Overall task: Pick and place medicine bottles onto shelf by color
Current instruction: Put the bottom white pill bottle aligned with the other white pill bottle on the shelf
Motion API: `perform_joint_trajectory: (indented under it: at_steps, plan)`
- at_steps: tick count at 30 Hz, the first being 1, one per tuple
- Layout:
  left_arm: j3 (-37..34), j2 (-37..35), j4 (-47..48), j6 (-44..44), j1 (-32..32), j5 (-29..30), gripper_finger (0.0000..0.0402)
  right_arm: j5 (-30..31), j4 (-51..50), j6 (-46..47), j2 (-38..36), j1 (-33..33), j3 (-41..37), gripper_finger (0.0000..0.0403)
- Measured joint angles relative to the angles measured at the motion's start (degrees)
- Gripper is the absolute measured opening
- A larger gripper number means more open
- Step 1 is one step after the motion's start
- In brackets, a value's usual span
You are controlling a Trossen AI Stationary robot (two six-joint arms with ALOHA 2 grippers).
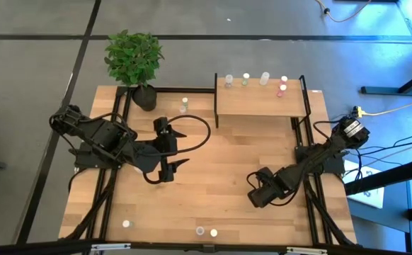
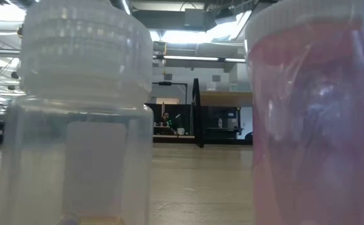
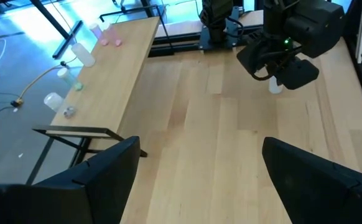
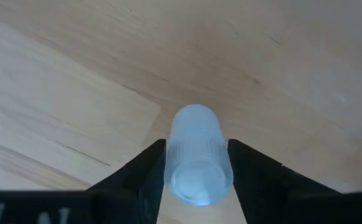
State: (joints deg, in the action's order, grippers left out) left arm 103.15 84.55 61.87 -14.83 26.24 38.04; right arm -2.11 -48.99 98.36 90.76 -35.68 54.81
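Note:
My right gripper (image 1: 260,193) points down at the table's near right and is shut on a small translucent medicine bottle (image 4: 196,158) with a bluish-white cap; the bottle (image 3: 275,87) also peeks out below that gripper in the left wrist view. My left gripper (image 1: 181,149) hangs open above the table's left middle, holding nothing. The light-wood shelf (image 1: 259,105) stands at the far right and carries several bottles along its far edge, a pink-capped one (image 1: 282,91) among them. My right gripper pinches the bottle between its two fingers, one finger (image 4: 150,171) on each side of the body just below the cap (image 4: 196,180). The fingers come from above, pointing down. The bottle is upright; whether its base is on the wood is hidden.
A potted plant (image 1: 135,60) stands at the far left corner, with two bottles close together beside it. Near the front edge stand a bottle (image 1: 127,224) at the left and two close together, one white-capped (image 2: 75,112) and one pink (image 2: 313,112).

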Motion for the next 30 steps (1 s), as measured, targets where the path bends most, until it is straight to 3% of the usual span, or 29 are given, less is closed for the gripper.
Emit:
perform_joint_trajectory:
  at_steps: [8,15,30]
  plan:
    - [-0.01,0.0,-0.02,0.0,-0.01,0.0,0.0334,-0.11,0.22,1.87,0.0,0.0,0.04,0.0146]
    - [0.0,0.0,0.0,0.0,-0.02,0.0,0.0334,1.41,0.13,1.8,0.0,0.0,0.04,0.0161]
    - [0.0,0.0,-0.02,-0.01,-0.02,0.0,0.0334,0.92,-0.24,1.45,0.02,0.0,1.88,0.0155]
